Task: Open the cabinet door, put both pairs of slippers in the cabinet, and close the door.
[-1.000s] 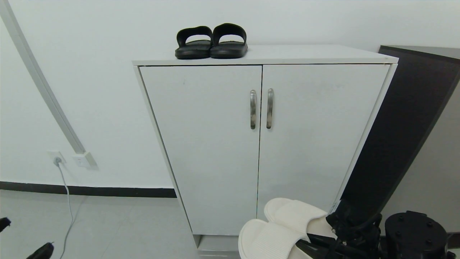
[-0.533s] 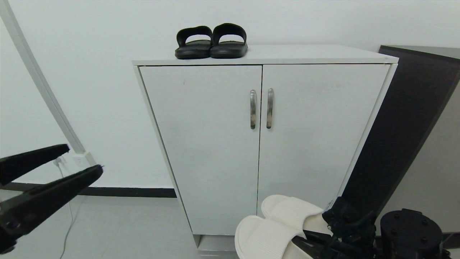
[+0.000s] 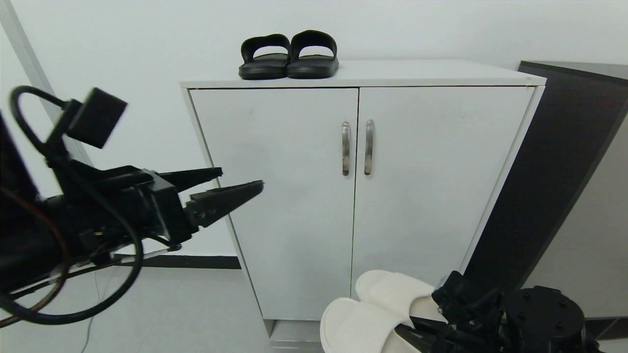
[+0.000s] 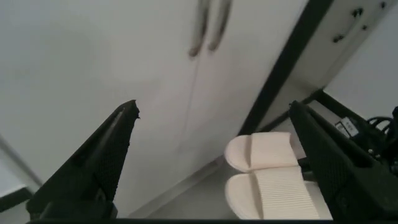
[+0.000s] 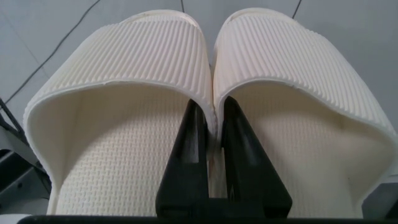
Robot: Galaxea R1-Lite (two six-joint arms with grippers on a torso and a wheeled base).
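Observation:
The white cabinet (image 3: 294, 220) stands with both doors closed, its two metal handles (image 3: 346, 148) side by side at the middle. A black pair of slippers (image 3: 288, 56) sits on its top, left of centre. My left gripper (image 3: 241, 177) is open in front of the left door's outer edge, level with the handles' lower ends and left of them; in the left wrist view its gripper (image 4: 212, 109) holds nothing. My right gripper (image 5: 213, 109) is shut on the touching inner walls of the cream slippers (image 5: 124, 74), held low before the right door (image 3: 378, 304).
A dark panel (image 3: 554, 171) stands against the cabinet's right side. The white wall left of the cabinet has a slanted conduit (image 3: 19, 49) and a black baseboard (image 3: 196, 261). Grey floor lies below on the left.
My left arm has risen from the lower left edge and swung right, up to the left door. The right gripper with the cream slippers has shifted slightly left.

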